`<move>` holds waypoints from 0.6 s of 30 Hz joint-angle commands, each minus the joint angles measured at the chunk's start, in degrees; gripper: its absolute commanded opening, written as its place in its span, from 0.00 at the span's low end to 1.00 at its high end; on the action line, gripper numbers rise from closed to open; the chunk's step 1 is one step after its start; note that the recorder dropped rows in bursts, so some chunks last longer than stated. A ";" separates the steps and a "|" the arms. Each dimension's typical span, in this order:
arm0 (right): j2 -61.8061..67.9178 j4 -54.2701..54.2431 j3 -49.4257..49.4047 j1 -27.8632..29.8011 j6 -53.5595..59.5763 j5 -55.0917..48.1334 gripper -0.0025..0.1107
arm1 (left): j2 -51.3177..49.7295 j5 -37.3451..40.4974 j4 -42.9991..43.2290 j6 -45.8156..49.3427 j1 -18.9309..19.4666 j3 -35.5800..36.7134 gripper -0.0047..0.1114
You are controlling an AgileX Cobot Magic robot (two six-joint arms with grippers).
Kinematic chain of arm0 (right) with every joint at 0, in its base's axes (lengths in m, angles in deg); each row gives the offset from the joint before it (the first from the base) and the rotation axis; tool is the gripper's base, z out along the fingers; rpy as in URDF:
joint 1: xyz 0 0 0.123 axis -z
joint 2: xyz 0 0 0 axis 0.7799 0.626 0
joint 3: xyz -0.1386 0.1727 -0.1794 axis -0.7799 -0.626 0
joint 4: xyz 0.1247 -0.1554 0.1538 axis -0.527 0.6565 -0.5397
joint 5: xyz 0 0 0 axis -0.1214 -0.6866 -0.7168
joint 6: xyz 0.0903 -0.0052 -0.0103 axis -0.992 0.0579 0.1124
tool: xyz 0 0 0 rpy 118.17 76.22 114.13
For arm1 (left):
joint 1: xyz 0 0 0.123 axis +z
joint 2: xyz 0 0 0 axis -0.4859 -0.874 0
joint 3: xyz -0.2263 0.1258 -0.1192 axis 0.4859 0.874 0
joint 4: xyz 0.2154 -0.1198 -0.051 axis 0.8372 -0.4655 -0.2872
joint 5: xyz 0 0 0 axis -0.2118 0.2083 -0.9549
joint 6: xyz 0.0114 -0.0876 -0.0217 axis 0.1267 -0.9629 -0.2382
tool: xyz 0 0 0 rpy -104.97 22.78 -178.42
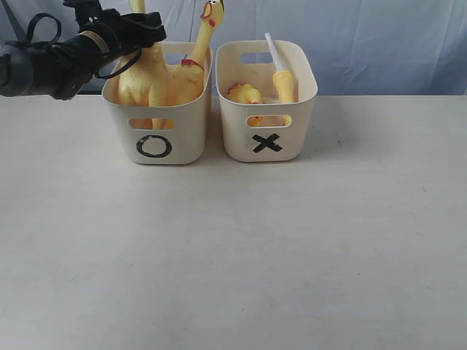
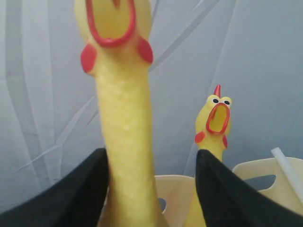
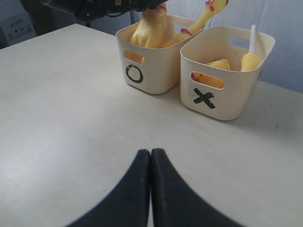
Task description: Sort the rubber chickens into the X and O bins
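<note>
SORTING NEARLY DONE: We find two rubber chickens (image 1: 157, 80) in the O bin (image 1: 182, 135) and one in the X bin (image 1: 237, 131), with none lying on the pale, matte worktop (image 1: 233, 255). The left fingers (image 2: 80, 189) hang over the O bin, spread either side of the near chicken (image 2: 125, 156) at its neck. The grey backdrop (image 2: 47, 94) shows between the neck and one finger, so we judge the bird released to settle upright in the tub. Its neighbour (image 2: 215, 123) leans neck-up beside it, apparently too long to lie flat. In the X bin the third chicken (image 1: 246, 93) lies low, and a white tube (image 1: 271, 49) pokes above the rim. The chickens are pebbled yellow rubber with red beaks and wattles. The bins are smooth cream plastic, round-cornered, with slot handles. The right fingers (image 3: 137, 189) are pressed together, empty, above the worktop and well apart from the bins.
</note>
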 commanded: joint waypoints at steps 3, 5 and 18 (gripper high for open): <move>-0.36 -0.31 -0.23 0.13 -0.07 0.77 0.02 | -0.04 -0.19 -0.78 0.03 -0.33 0.06 0.54; -0.36 -0.54 -0.23 0.13 -0.07 0.77 0.02 | 0.12 -0.31 -0.78 0.32 -0.33 0.06 0.54; -0.36 -0.77 -0.23 0.13 -0.07 0.77 0.02 | 3.38 0.34 -0.54 3.56 -0.33 -2.60 0.54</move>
